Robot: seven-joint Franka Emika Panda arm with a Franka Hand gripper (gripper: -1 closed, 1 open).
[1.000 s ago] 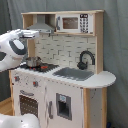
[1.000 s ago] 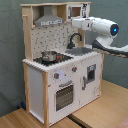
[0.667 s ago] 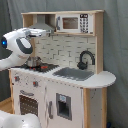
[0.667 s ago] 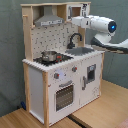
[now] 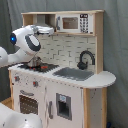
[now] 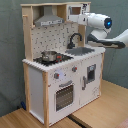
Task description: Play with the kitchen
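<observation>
- While hovering high at the upper shelf, gripper (image 6: 73, 18) sits at about 1 o'clock of the kitchen (image 6: 60, 75) in the second exterior view, beside the microwave (image 5: 74, 22); cannot tell whether fingers are apart or together
- Stands upright mid-scene in both exterior views, that kitchen; grey hood (image 6: 47, 20) at 11 o'clock, faucet (image 6: 75, 39) and sink (image 6: 80, 51) at centre
- Judged early in play: pot (image 6: 49, 55) resting on the stove, oven door (image 6: 63, 95) closed, knobs (image 6: 56, 76) apparently untouched; nearly everything left to try
- Wooden floor (image 6: 100, 112) below at 5 o'clock; dark curtain (image 6: 10, 50) behind
</observation>
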